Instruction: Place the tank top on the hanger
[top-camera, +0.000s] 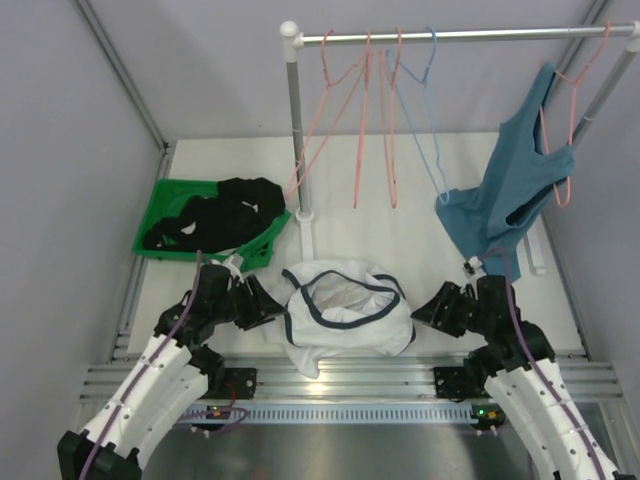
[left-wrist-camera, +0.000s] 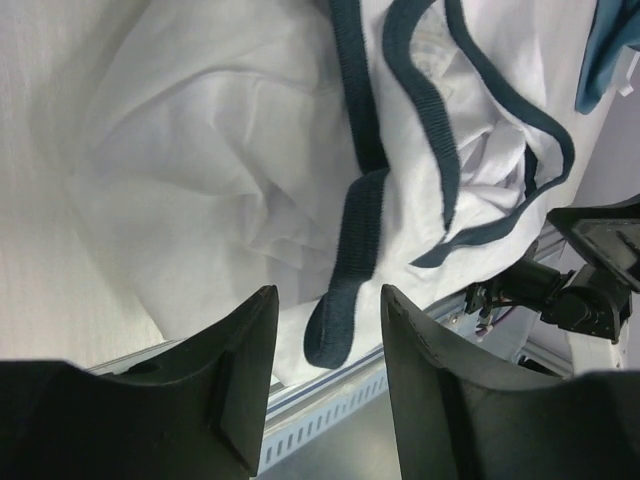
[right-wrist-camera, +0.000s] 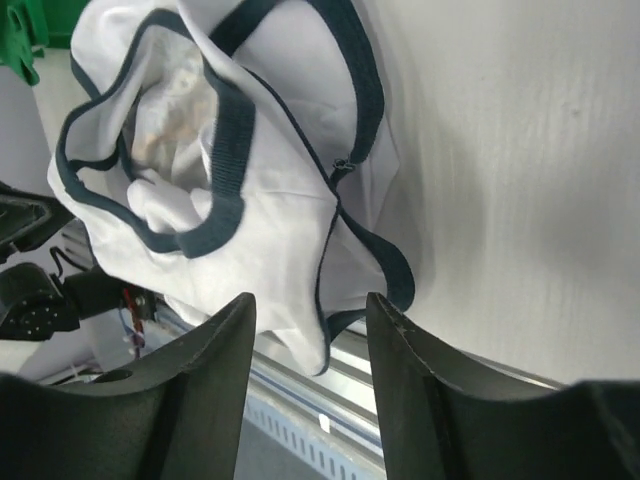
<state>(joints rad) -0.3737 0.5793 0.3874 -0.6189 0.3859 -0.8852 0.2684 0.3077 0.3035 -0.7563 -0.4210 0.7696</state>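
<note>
A white tank top (top-camera: 345, 315) with dark navy trim lies crumpled in a loose heap on the white table (top-camera: 430, 250), at the middle of the near edge, with a fold spilling over onto the metal rails in front. Its neck and armholes gape upward.

The left gripper (left-wrist-camera: 330, 300) is just left of the heap, low over the table and pointing right toward the cloth. Its black fingers (left-wrist-camera: 240, 380) stand partly apart and clamp nothing. In the left wrist view a navy strap lies on the heap beyond the gap between them.

The right gripper (right-wrist-camera: 310, 300) mirrors it just right of the heap, pointing left. Its jaws are likewise partly apart and hold nothing, with the top's edge and a loop of trim lying just past the tips. Both arms reach up from their bases at the near edge, elbows bent outward.

Farther back, a thin light-blue wire hanger (top-camera: 420, 140) hangs bare from a metal rail (top-camera: 470, 35), well apart from the top. Pink wire hangers (top-camera: 360, 150) hang to its left, and a teal tank top (top-camera: 510, 190) hangs on another pink one to its right. At the far left sits a green basket (top-camera: 160, 215) holding black garments (top-camera: 225, 215)
</note>
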